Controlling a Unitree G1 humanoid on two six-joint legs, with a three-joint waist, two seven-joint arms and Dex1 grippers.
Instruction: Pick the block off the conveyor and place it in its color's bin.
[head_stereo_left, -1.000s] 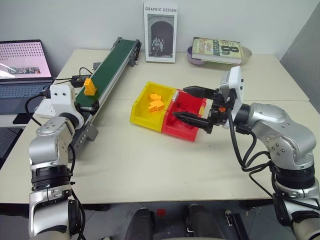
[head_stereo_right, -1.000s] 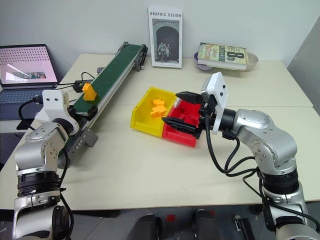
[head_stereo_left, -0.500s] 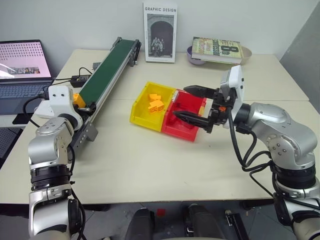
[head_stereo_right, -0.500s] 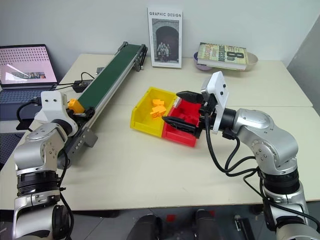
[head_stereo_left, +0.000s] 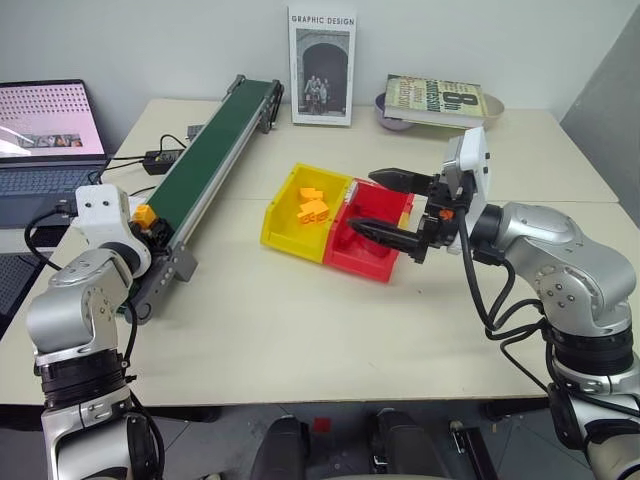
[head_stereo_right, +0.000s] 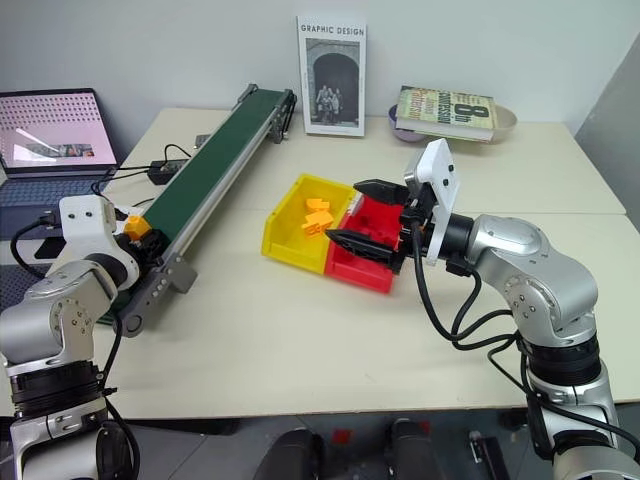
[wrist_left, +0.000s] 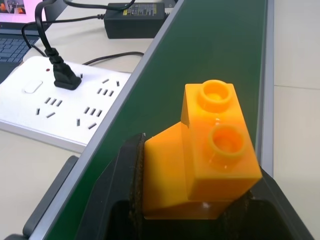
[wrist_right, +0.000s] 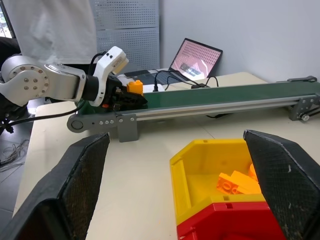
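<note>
Left gripper (wrist_left: 200, 210) was clamped on the orange-yellow block (wrist_left: 205, 150) at the near end of the green conveyor (head_stereo_left: 205, 155) — block just above the belt, stubs facing up. Right gripper (head_stereo_left: 395, 205) hung over the red bin (head_stereo_left: 372, 238) with its fingers (wrist_right: 82, 175) spread wide, nothing between them. Yellow bin (head_stereo_left: 300, 212) sat touching the red bin on its conveyor side, a few orange pieces (head_stereo_left: 310, 205) inside. White power strip (wrist_left: 55, 100) lay beside the conveyor — laptop (head_stereo_left: 45, 135) farther left.
</note>
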